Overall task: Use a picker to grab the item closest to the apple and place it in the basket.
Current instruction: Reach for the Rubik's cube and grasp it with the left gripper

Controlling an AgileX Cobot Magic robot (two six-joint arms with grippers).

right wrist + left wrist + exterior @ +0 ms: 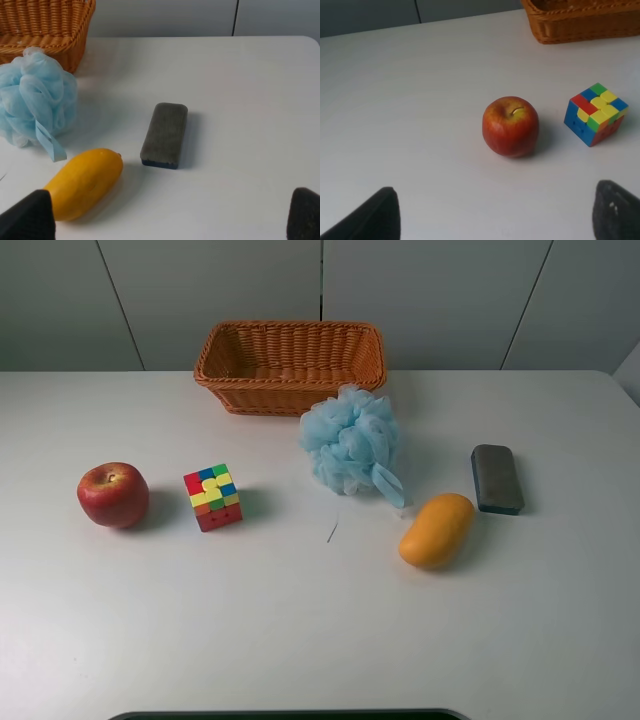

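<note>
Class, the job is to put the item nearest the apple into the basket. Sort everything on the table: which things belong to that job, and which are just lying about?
Belong to the job:
apple, the marker
puzzle cube, nearest the apple, so the thing to move
basket, the goal

Just lying about:
blue bath pouf
mango
grey block

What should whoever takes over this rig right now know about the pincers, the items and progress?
Both open and empty: the left pincer faces the apple, the right pincer faces the mango and gray eraser.
The Rubik's cube sits nearest the apple, untouched. The wicker basket stands empty at the back.
Done: nothing yet.
Left: grab the cube and put it in the basket.
</note>
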